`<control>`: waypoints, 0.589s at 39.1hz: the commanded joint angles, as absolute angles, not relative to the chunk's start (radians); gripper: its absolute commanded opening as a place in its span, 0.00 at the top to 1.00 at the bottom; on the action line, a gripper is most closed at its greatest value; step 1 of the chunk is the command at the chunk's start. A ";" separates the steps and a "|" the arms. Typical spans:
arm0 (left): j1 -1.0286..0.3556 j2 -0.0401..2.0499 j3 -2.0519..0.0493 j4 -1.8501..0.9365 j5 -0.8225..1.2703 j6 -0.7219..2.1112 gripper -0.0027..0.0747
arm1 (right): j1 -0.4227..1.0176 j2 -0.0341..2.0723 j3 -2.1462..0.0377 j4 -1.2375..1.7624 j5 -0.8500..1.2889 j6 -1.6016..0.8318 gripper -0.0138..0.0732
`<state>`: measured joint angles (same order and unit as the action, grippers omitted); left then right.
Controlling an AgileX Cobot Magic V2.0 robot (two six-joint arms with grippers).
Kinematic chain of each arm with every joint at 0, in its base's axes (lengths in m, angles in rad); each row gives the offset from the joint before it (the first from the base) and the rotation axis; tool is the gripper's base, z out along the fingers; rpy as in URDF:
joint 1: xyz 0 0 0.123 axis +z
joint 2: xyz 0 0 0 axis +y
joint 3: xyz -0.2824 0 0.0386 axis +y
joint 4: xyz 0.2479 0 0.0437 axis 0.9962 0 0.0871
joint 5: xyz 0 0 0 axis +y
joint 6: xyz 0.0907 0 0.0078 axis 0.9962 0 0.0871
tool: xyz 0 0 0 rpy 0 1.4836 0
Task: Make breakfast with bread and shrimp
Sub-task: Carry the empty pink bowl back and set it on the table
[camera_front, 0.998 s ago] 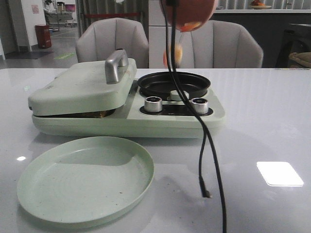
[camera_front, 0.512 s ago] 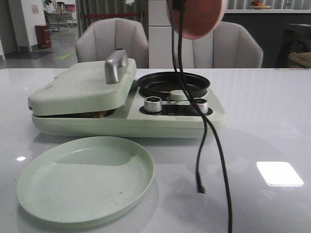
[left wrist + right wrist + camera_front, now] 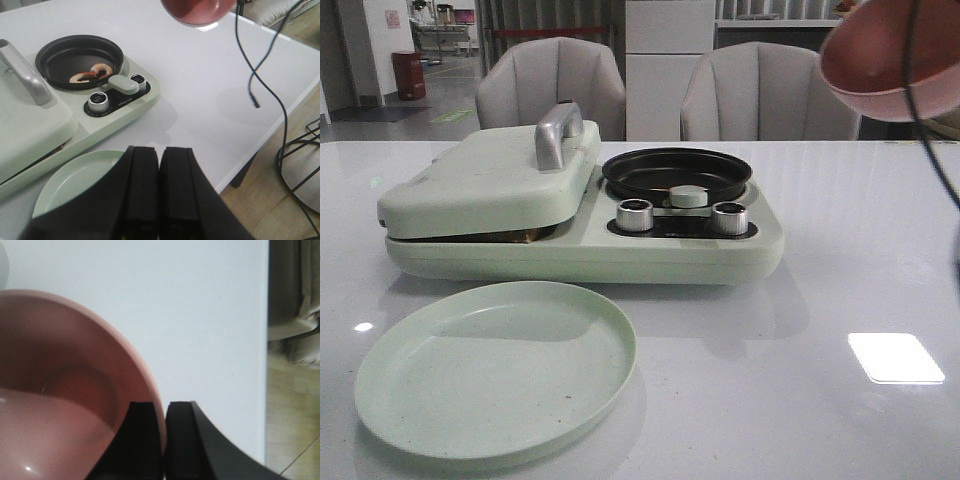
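Moved: since half a second ago, we see the pink bowl (image 3: 895, 62) has swung from above the black pan (image 3: 677, 172) out to the right, high over the bench (image 3: 860, 250).
Bench: white, glossy, carrying all below.
Cooker: our pale green appliance (image 3: 580, 215), lid (image 3: 490, 180) down on its left half.
Plate: green plate (image 3: 495, 368), in front of the appliance.
Bread: we glimpse a brown edge under the lid (image 3: 525, 236).
Right pincer (image 3: 165, 440): clamped on the bowl's rim.
Left pincer (image 3: 160, 192): clenched, holding nothing, above the plate.
Shrimp (image 3: 92, 75): lying in the pan.
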<state>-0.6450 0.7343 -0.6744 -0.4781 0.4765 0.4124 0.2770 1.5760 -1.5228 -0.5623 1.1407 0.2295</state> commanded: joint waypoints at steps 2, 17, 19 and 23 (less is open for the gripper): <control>-0.649 0.731 -0.708 -0.498 0.413 0.412 0.84 | 0.149 1.413 -1.356 -0.421 0.968 0.175 0.84; -0.649 0.731 -0.708 -0.498 0.413 0.412 0.84 | -0.172 1.389 -1.007 0.146 0.645 -0.122 0.84; -0.649 0.731 -0.708 -0.498 0.413 0.412 0.84 | -0.173 1.403 -0.989 0.190 0.623 -0.159 0.84; -0.649 0.731 -0.708 -0.498 0.413 0.412 0.84 | -0.170 1.445 -0.977 0.273 0.597 -0.231 0.84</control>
